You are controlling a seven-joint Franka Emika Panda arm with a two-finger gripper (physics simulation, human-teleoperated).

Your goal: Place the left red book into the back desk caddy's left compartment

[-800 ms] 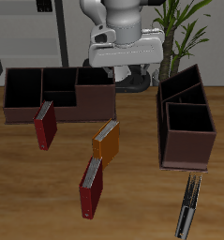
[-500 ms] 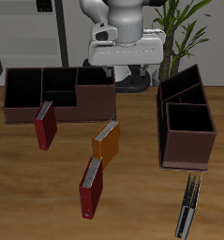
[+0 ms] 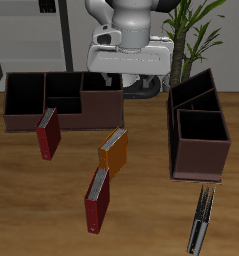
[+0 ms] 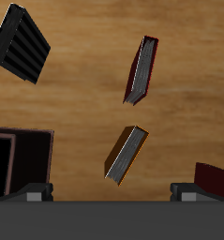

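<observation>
I have the gripper (image 3: 131, 82) hanging high over the back of the counter (image 3: 151, 215), above the back caddy's (image 3: 61, 118) end nearest the middle. In the wrist view the fingers (image 4: 34, 192) sit wide apart with nothing between them. The left red book (image 3: 97, 198) stands upright near the counter's left side, its pale page edge showing along one long side. It is off to the left of the orange book, apart from it, and just in front of the back caddy. Its cover reads as plain dark red, and the orange one looks plain too. The left compartment (image 3: 24, 95) shows only its black lining. The second red book (image 3: 48, 133) rests just in front of the orange book. The narrower caddy (image 3: 199, 128) stands off to the other side, with a black ribbed object (image 3: 199, 222) in front of it.
</observation>
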